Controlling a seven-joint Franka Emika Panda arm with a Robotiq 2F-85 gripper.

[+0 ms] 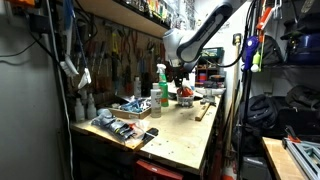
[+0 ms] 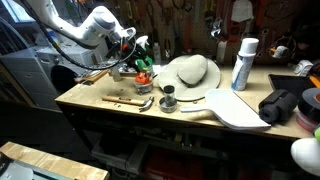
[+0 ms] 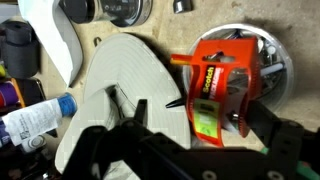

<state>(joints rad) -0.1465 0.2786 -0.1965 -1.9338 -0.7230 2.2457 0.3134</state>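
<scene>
An orange tape dispenser (image 3: 220, 85) lies in a small clear plastic tub (image 3: 272, 48) on the wooden workbench. My gripper (image 3: 198, 115) is open and hangs right over it. In the wrist view one dark finger stands over the pale hat at the left and the other finger sits close beside the dispenser at the right. In both exterior views the gripper (image 2: 140, 62) (image 1: 180, 80) is just above the orange dispenser (image 2: 143, 78) (image 1: 185, 94) at the back of the bench. I cannot tell whether a finger touches the dispenser.
A pale brimmed hat (image 2: 190, 72) lies beside the tub, with a white board (image 2: 235, 108) and a metal cup (image 2: 168, 101) in front. A spray can (image 2: 243, 62) stands farther along. A green spray bottle (image 1: 160, 88) and a tray of tools (image 1: 130, 105) stand nearby.
</scene>
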